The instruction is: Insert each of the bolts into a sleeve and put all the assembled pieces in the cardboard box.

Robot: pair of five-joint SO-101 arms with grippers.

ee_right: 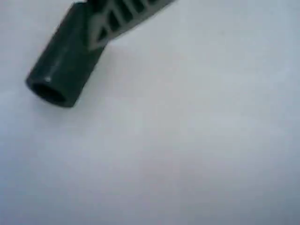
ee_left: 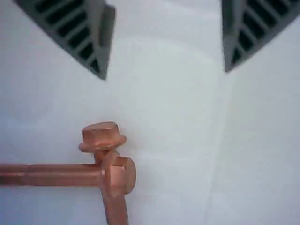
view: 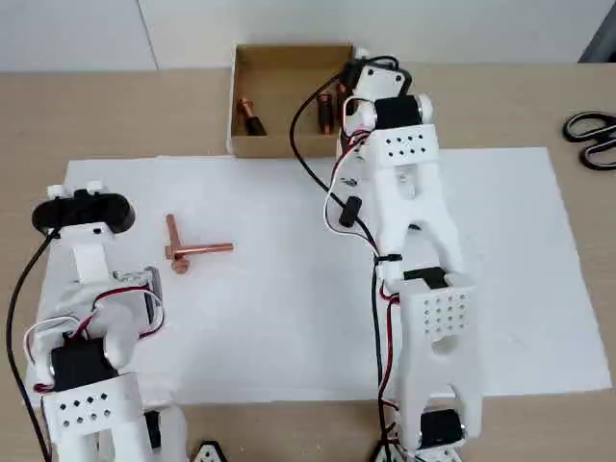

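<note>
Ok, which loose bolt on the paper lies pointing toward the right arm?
The crosswise bolt, its shaft running from the cluster toward the right arm. The other long bolt points toward the cardboard box instead.

A white rectangular paper sheet [view: 289, 318] is spread over the middle of the light wooden table [view: 58, 115]. An open brown cardboard box [view: 234, 96] is set at upper centre, against the sheet's upper edge, with three copper-and-black assembled pieces [view: 252, 117] inside (one left, two right). A cluster of copper-coloured metal bolts [view: 192, 250] is laid on the sheet, left of centre, heads together, just right of the left gripper [ee_left: 164, 51], whose jaws are spread. A dark cylindrical plastic sleeve [ee_right: 61, 75] is gripped by the right gripper [ee_right: 93, 33]. Black-handled metal scissors [view: 589, 135] are found at the right edge, off the sheet.
</note>
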